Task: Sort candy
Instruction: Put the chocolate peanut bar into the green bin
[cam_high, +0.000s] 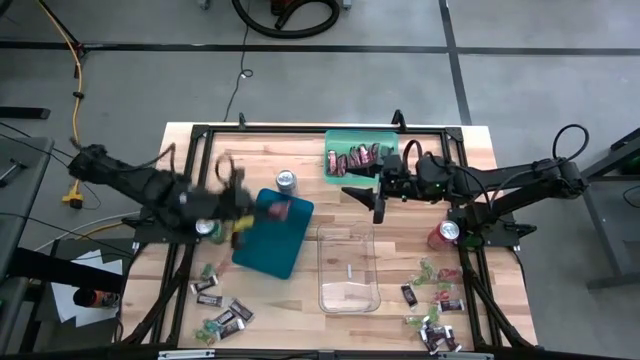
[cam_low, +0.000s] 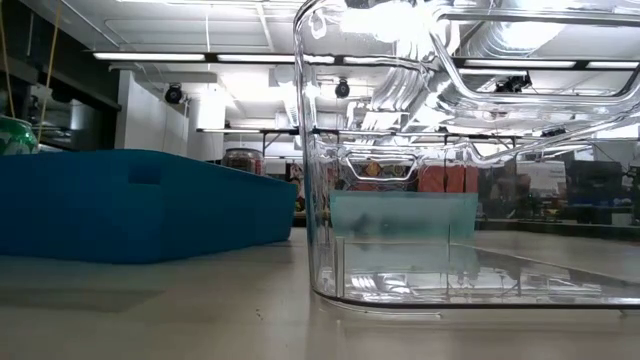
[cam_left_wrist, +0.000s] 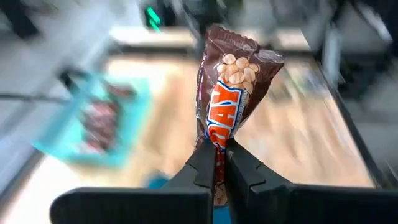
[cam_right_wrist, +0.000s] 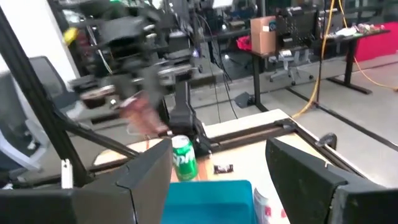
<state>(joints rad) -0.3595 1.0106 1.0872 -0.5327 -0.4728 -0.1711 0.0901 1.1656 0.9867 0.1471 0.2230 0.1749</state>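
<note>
1. Brown-wrapped candy bar (cam_left_wrist: 231, 93) with peanuts and pale print on its wrapper stands pinched by its lower end between the left gripper (cam_left_wrist: 222, 168) fingers, which are closed tight on it.
2. Left gripper (cam_high: 236, 195) hangs at the left edge of the blue bin (cam_high: 275, 240), blurred in the high view.
3. Blue bin lies mid-table, the held reddish bar (cam_high: 277, 210) visible above it near its far end.
4. Clear bin (cam_high: 348, 268) sits just right of the blue one; I cannot tell whether anything is in it.
5. Right gripper (cam_high: 379, 203) hovers beyond the clear bin, fingers spread wide, holding nothing.
6. Green tray (cam_high: 360, 157) at the far edge carries a row of dark red bars (cam_high: 352, 160).
7. Loose candy (cam_high: 222, 315) lies scattered front left, more (cam_high: 435, 300) front right.
8. Cans: one (cam_high: 287, 181) behind the blue bin, one (cam_high: 443, 234) by the right arm's base.
</note>
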